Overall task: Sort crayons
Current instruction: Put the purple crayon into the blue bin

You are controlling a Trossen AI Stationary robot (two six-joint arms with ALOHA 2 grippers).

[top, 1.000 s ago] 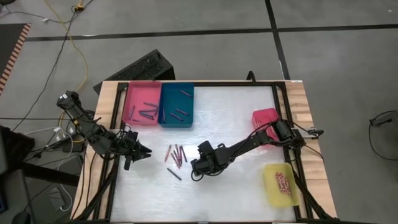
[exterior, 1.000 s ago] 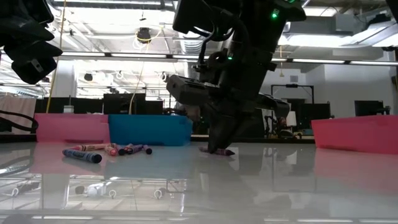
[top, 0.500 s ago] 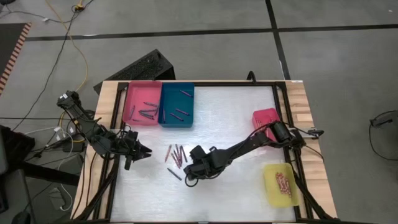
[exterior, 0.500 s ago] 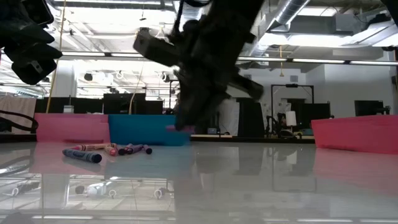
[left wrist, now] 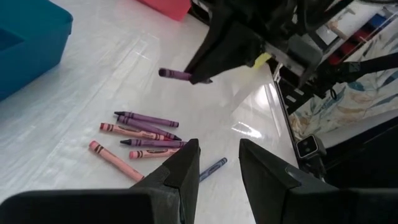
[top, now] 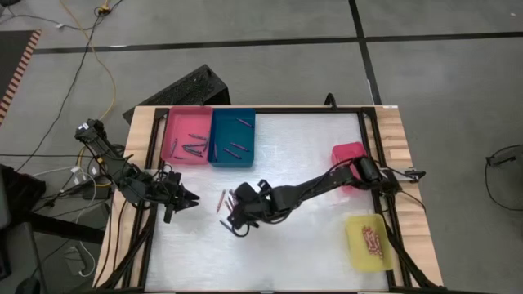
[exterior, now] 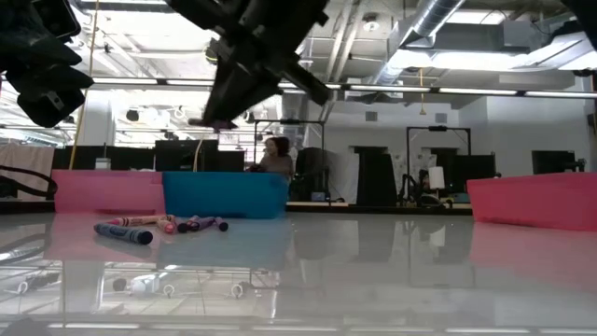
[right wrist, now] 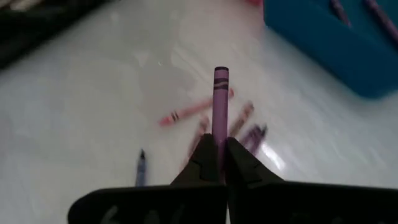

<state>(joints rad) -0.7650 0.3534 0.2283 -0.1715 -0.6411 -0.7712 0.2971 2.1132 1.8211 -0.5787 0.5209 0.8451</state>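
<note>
White table [top: 310,139] bears loose crayons [left wrist: 144,134]; right gripper [right wrist: 219,155] pinches a purple crayon [right wrist: 220,102] above them, left gripper [left wrist: 217,163], at 9 o'clock, has narrowly parted fingers.

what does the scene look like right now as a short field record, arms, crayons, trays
right hand: shut on a purple crayon, lifted above the loose crayons
left hand: open, waiting at the table's left edge
loose crayons: small cluster lying flat on the white table, one blue crayon slightly apart
pink tray: far left, holds several crayons
blue tray: touching the pink tray, holds a few crayons
red tray: right edge, partly under the right arm
yellow tray: near right corner, holds crayons
</note>
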